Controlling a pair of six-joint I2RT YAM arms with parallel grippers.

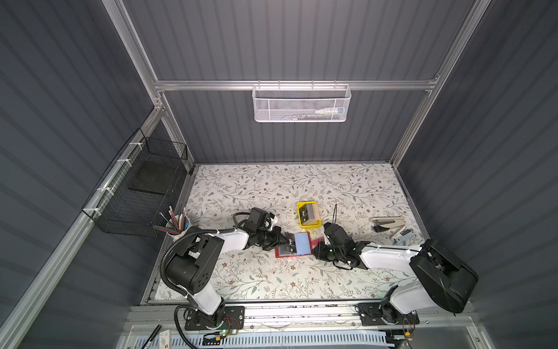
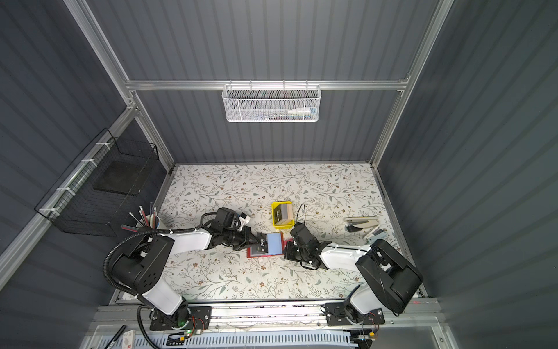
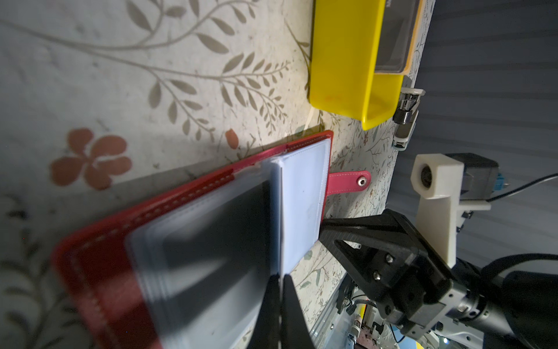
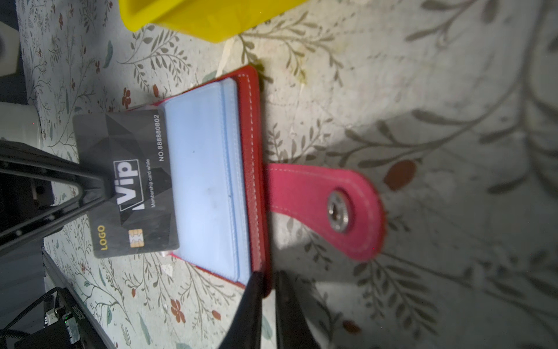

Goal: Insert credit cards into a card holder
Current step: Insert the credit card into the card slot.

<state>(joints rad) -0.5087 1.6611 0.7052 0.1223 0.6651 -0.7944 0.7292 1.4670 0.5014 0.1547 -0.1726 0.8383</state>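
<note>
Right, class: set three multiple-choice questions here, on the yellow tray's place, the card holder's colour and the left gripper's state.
1. The yellow tray sits: A) beyond the card holder, farther from the robot; B) on top of it; C) at the near table edge.
2. The card holder's cover is: A) green; B) red; C) black.
3. The left gripper is: A) open and empty; B) shut on the tray; C) shut on the Vip card.
Answers: 1 A, both top views show it behind the holder; 2 B, red shows around the sleeves; 3 C, its jaws pinch the card's edge.
</note>
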